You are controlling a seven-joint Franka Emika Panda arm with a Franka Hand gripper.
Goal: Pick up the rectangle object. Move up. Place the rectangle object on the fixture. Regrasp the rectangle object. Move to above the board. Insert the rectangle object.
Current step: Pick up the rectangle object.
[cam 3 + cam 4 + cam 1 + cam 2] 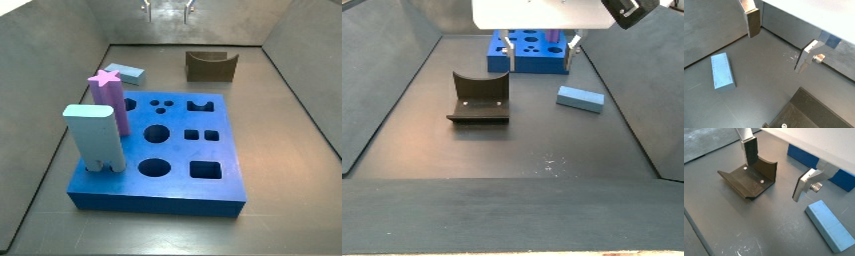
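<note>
Both fingers of my gripper hang spread and empty above the floor, the rectangle object lying flat nearby. My side view shows the fixture left of that bar, the board behind.

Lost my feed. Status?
Tool open, empty, above floor near fixture. Bar flat on floor, untouched. Board beyond. Nothing in the way.

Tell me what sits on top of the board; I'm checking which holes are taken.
On the board, a purple star-topped post and a pale blue block stand upright. Their holes are covered; the rest look empty. The hand is open, holding nothing.
</note>
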